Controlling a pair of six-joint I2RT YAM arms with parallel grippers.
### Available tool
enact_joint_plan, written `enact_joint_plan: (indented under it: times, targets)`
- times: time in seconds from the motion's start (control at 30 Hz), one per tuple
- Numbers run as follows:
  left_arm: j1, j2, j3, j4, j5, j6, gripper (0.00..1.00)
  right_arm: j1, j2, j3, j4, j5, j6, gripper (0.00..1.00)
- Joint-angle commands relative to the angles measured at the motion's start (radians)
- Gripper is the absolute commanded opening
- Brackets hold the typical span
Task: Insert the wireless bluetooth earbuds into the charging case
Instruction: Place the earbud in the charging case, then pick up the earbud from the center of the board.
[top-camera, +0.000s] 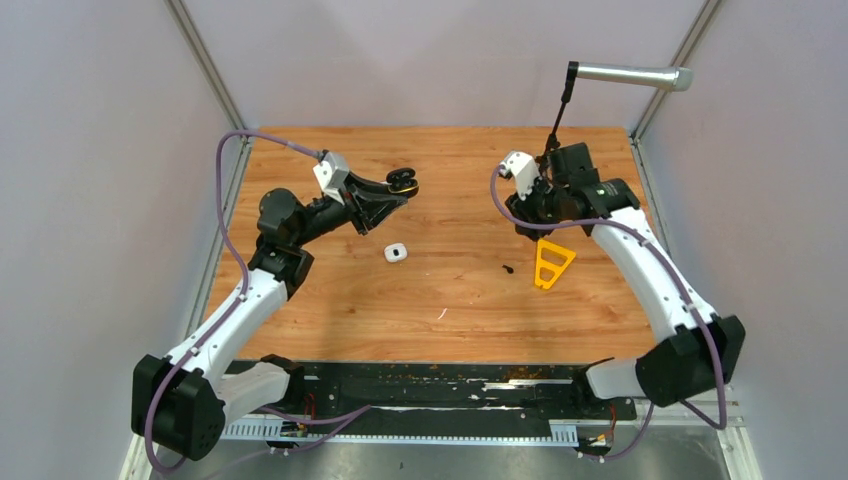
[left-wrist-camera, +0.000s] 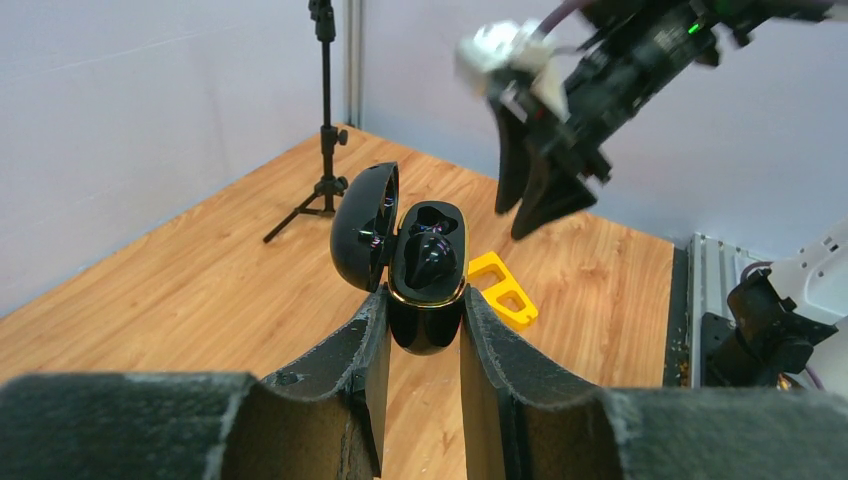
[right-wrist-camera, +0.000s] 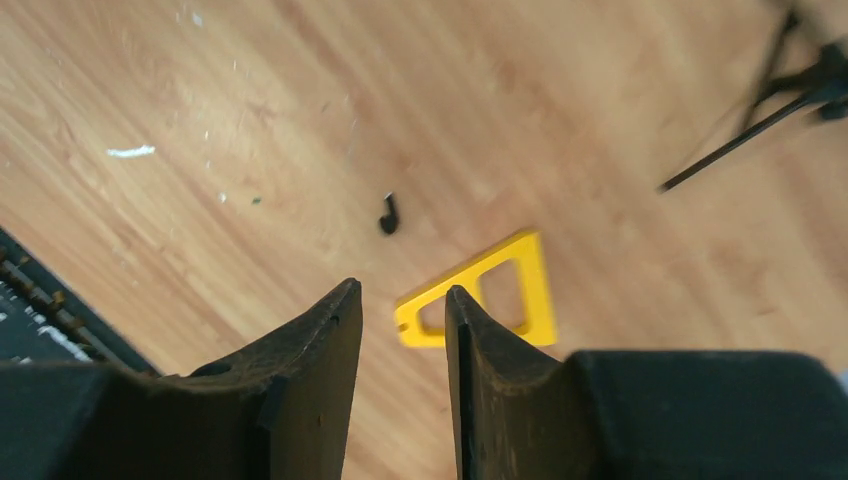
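My left gripper (top-camera: 403, 183) is shut on the base of a glossy black charging case (left-wrist-camera: 426, 322) and holds it above the table with its lid (left-wrist-camera: 360, 228) open. One black earbud (left-wrist-camera: 432, 252) sits in the case; the other socket looks empty. A second black earbud (top-camera: 508, 268) lies on the wood and also shows in the right wrist view (right-wrist-camera: 388, 213). My right gripper (right-wrist-camera: 402, 290) is open and empty, hanging above the table near that earbud (top-camera: 534, 226). A small white case (top-camera: 396, 252) lies mid-table. No white earbuds show on their own.
A yellow triangular piece (top-camera: 552, 263) lies just under my right gripper (right-wrist-camera: 495, 292). A black tripod stand (top-camera: 558, 112) rises at the back right. A thin white sliver (top-camera: 441, 314) lies near the front. The table has walls on three sides.
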Motion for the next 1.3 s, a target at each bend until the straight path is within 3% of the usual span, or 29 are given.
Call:
enact_joint_plan:
  times: [0.0, 0.27, 0.47, 0.63, 1.27]
  targets:
    - [0.006, -0.008, 0.048, -0.005, 0.013, 0.027, 0.00, -0.025, 0.083, -0.065, -0.077, 0.011, 0.183, 0.36]
    - [0.008, -0.001, 0.076, -0.022, 0.017, 0.036, 0.00, -0.028, 0.228, -0.200, 0.022, 0.084, 0.277, 0.45]
    - [0.010, -0.009, 0.073, -0.028, 0.015, 0.036, 0.00, -0.028, 0.360, -0.161, 0.021, 0.009, 0.407, 0.42]
    - [0.015, -0.018, 0.073, -0.045, 0.015, 0.040, 0.00, -0.028, 0.441, -0.126, 0.033, 0.005, 0.489, 0.34]
    - [0.026, -0.012, 0.064, -0.037, 0.014, 0.040, 0.00, -0.043, 0.571, -0.041, 0.072, 0.121, 0.428, 0.31]
